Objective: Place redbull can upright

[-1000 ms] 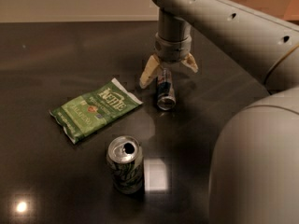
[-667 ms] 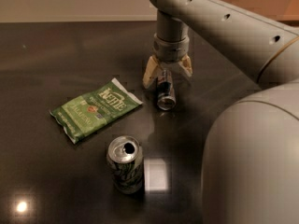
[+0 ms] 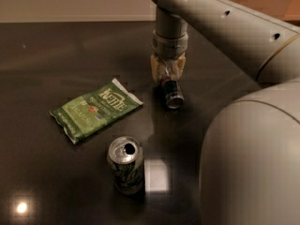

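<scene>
The gripper [image 3: 168,73] is low over the table [image 3: 56,55] — jaws closing around the lying redbull can [image 3: 174,95].

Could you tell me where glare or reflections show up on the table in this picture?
Camera view: a small bright glare spot sits lower left on the glossy dark table; a pale rectangular reflection lies beside the soda can; the pincer, closing around the redbull can, shows no glare.
</scene>
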